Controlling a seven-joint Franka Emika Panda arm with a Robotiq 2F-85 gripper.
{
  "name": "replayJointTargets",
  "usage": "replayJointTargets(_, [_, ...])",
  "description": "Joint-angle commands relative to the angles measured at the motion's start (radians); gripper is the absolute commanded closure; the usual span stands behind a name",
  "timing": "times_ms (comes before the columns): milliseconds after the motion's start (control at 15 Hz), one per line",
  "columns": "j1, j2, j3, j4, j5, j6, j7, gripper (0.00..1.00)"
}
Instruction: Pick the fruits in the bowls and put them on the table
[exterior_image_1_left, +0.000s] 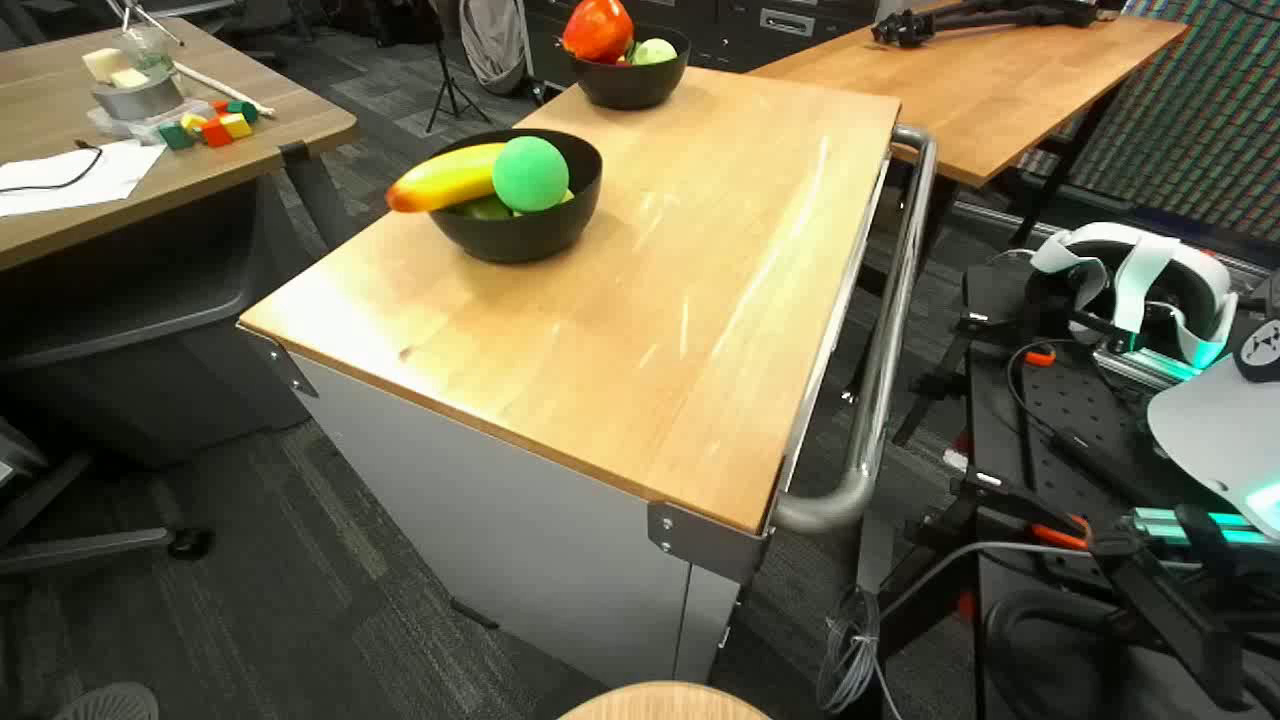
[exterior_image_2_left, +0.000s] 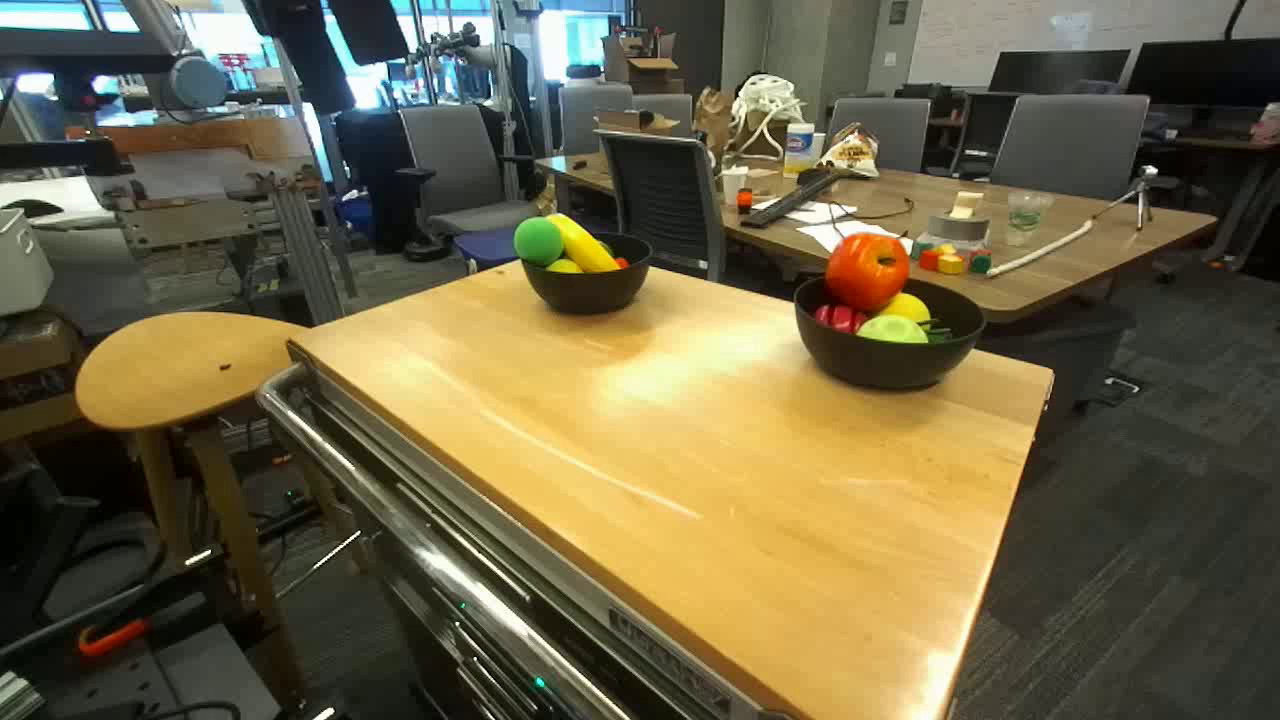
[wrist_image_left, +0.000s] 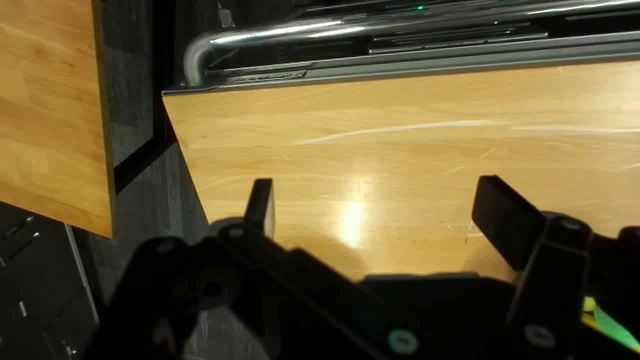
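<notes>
In the wrist view the gripper (wrist_image_left: 375, 192) hangs over the table (wrist_image_left: 400, 165), its fingers (wrist_image_left: 505, 220) spread wide with bare wood between them. Its black body hides the lower part of that view; green and yellow slivers (wrist_image_left: 615, 330) peek past it in the lower right corner, too little to name. In an exterior view, a green ball (exterior_image_1_left: 531, 174) covers one end of a banana (exterior_image_1_left: 445, 180), whose orange tip juts past the rim of their black bowl (exterior_image_1_left: 515, 240); a green fruit (exterior_image_1_left: 485, 208) beneath is mostly hidden. In an exterior view, the other bowl (exterior_image_2_left: 885, 362), well apart from it on the table, holds a red fruit (exterior_image_2_left: 868, 270) above a yellow fruit (exterior_image_2_left: 907, 306), a pale green fruit (exterior_image_2_left: 893, 330) and a dark red fruit (exterior_image_2_left: 842, 318); their undersides are hidden, and a thin green thing (exterior_image_2_left: 938, 329) beside them is too small to make out. The bottom edge of an exterior view cuts off a stool (exterior_image_1_left: 665, 702), and the handle (wrist_image_left: 280, 34) runs off the right side of the wrist view.
</notes>
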Motion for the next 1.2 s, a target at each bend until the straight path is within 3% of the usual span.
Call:
replayJointTargets(0, [0.021,0.001,-0.015,0.009,-0.012,-0.007,0.012,0.00])
replayJointTargets(267, [0.021,-0.005,-0.015,0.016,-0.012,-0.007,0.012,0.00])
replayJointTargets(400, [0.056,0.036,-0.027,0.027,0.065,0.023,0.030,0.00])
replayJointTargets(667, [0.159,0.236,0.031,0.161,0.283,0.078,0.115,0.00])
replayJointTargets(867, [0.211,0.407,0.082,0.295,0.361,0.062,0.172,0.00])
replayJointTargets(1000, [0.220,0.530,0.135,0.410,0.324,-0.017,0.217,0.00])
replayJointTargets(1067, [0.218,0.394,0.100,0.262,0.333,0.066,0.176,0.00])
replayJointTargets(1133, [0.226,0.450,0.115,0.308,0.331,0.044,0.191,0.00])
